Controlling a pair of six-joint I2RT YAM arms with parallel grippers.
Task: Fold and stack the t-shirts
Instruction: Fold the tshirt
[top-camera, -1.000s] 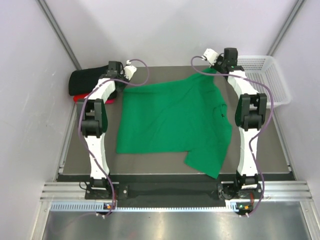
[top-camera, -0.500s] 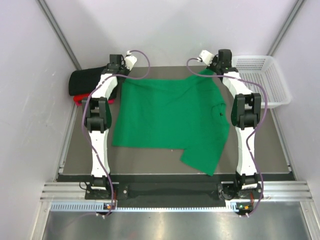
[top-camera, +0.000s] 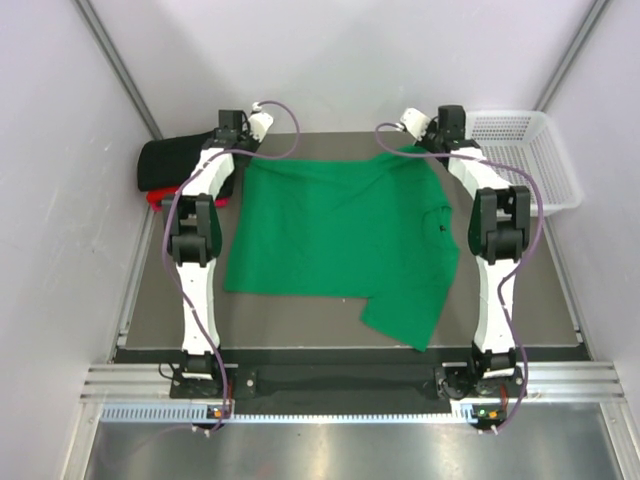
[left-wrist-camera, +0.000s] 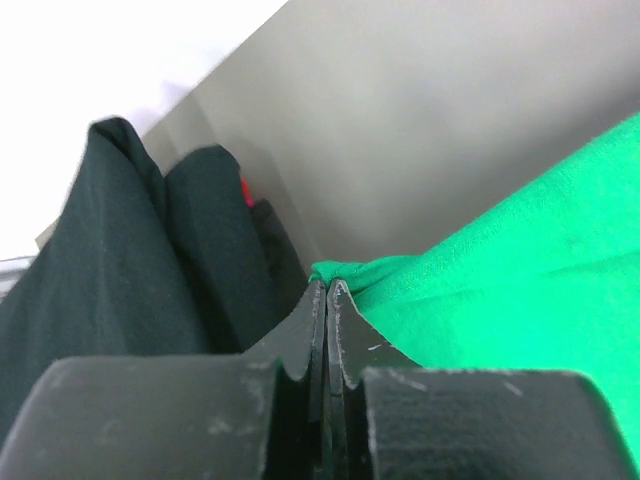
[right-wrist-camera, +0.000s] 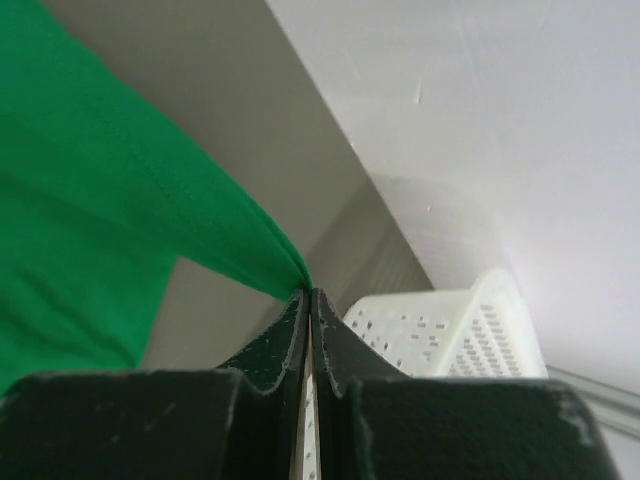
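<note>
A bright green t-shirt (top-camera: 340, 230) lies spread across the table, one sleeve trailing toward the near right. At the shirt's far left corner my left gripper (top-camera: 245, 155) is shut, pinching a bunched bit of green cloth (left-wrist-camera: 500, 270) at its tips (left-wrist-camera: 327, 285). My right gripper (top-camera: 426, 150) is shut on the far right corner, and the green cloth (right-wrist-camera: 90, 190) stretches away from its tips (right-wrist-camera: 308, 293). A folded black t-shirt (top-camera: 175, 160) lies at the far left, beside the left gripper (left-wrist-camera: 130, 260). A red t-shirt (top-camera: 158, 197) peeks out beneath it.
A white plastic mesh basket (top-camera: 530, 160) stands at the far right corner, just beyond the right gripper (right-wrist-camera: 450, 330). White walls close in the table's far edge and both sides. The table's metal front rail (top-camera: 340, 385) runs between the arm bases.
The left gripper has pulled the green t-shirt slightly toward the far edge, and its near hem has slid a little away from the arm bases. In the last half second almost nothing but the right arm has moved.
</note>
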